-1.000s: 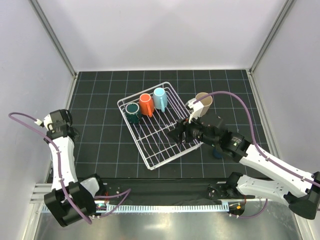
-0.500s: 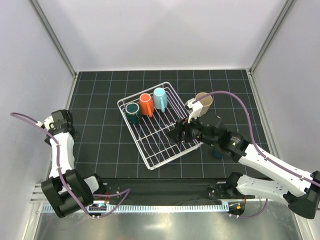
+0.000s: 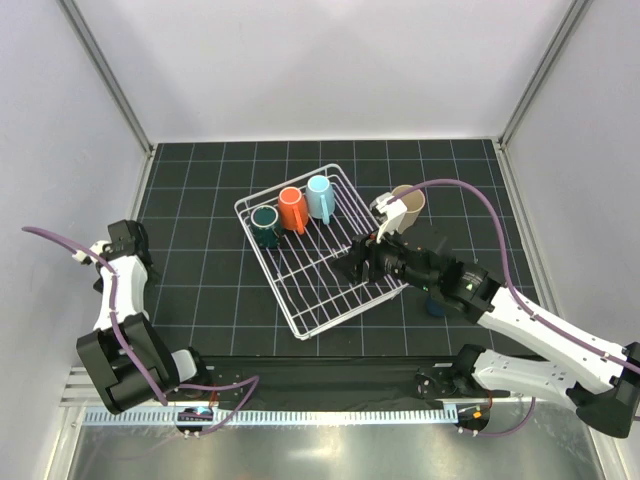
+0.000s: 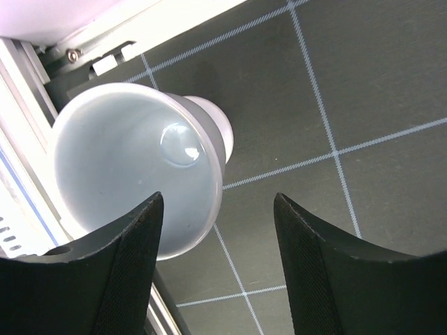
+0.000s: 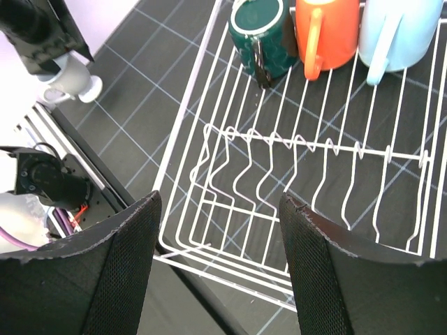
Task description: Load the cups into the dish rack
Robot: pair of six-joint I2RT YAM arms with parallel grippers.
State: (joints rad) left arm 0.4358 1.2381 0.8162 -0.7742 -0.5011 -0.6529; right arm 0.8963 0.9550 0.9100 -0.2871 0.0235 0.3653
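The white wire dish rack (image 3: 267, 272) sits mid-table. A dark teal mug (image 3: 265, 222), an orange mug (image 3: 292, 208) and a light blue mug (image 3: 320, 196) lie in a row at its far end; they also show in the right wrist view, teal (image 5: 262, 28), orange (image 5: 327, 31), light blue (image 5: 398, 28). A beige tumbler (image 3: 408, 200) lies right of the rack. A navy cup (image 3: 435, 303) is partly hidden under my right arm. My right gripper (image 5: 216, 265) is open and empty above the rack's near right side (image 5: 188, 132). My left gripper (image 4: 216, 265) is open beside a grey-white cup (image 4: 140, 167) standing upright.
The grey-white cup stands close to the metal rail (image 4: 28, 105) at the table's left edge. It shows under my left gripper in the right wrist view (image 5: 70, 80). White walls and frame posts close in the black gridded mat (image 3: 200, 290).
My left wrist has swung and lowered toward the table's left edge. My right gripper has crept slightly left over the rack. The cups have not moved.
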